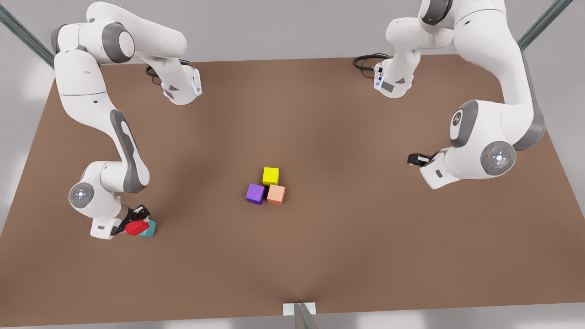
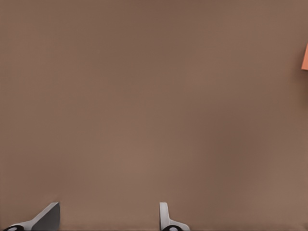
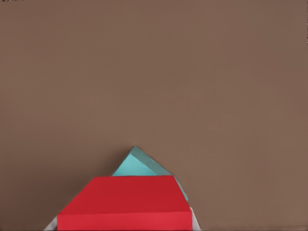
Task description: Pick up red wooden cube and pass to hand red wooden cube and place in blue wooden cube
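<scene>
Right gripper [image 1: 137, 223] clamps red wooden cube [image 1: 135, 227] against blue wooden cube [image 1: 149, 228].

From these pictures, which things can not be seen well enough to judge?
- Whether the red wooden cube rests on the blue wooden cube or hangs above it: the red one covers the contact in the right wrist view and the front view.
- The right pincer: its fingers are mostly behind the red cube.
- The left pincer: the picture edge cuts it, showing separated fingertips.
- The salmon cube: cut at the left wrist view's edge.
</scene>
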Robot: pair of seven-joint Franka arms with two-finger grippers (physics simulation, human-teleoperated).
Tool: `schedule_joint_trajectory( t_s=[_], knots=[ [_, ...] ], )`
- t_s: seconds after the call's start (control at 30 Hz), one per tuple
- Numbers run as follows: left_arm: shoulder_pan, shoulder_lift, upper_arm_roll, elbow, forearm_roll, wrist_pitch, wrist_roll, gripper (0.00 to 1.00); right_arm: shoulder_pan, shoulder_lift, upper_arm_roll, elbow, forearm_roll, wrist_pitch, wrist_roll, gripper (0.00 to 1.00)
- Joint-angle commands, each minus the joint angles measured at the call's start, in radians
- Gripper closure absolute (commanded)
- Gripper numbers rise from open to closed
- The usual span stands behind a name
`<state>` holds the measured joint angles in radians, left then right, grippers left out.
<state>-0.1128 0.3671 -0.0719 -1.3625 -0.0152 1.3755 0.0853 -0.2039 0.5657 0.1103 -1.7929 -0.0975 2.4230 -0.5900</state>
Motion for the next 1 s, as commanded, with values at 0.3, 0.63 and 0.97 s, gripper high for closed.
schedule_joint_trajectory(
  t_s=[0.3, 0.63, 0.97],
  knots=[
    [0.004, 0.003, 0.000, 0.000, 0.000, -0.021, -0.029, 0.00, 0.001, 0.002, 0.000, 0.010, 0.006, 0.007, 0.196, 0.00],
    [0.005, 0.001, 0.000, 0.003, 0.003, -0.021, -0.030, 0.00, 0.011, -0.099, 0.015, 0.035, 0.061, -0.211, 0.196, 0.00],
    [0.004, -0.002, 0.001, 0.003, 0.004, -0.024, -0.029, 0.00, 0.135, -0.174, 0.011, 0.552, 0.009, -1.120, 0.837, 0.00]
  ],
)
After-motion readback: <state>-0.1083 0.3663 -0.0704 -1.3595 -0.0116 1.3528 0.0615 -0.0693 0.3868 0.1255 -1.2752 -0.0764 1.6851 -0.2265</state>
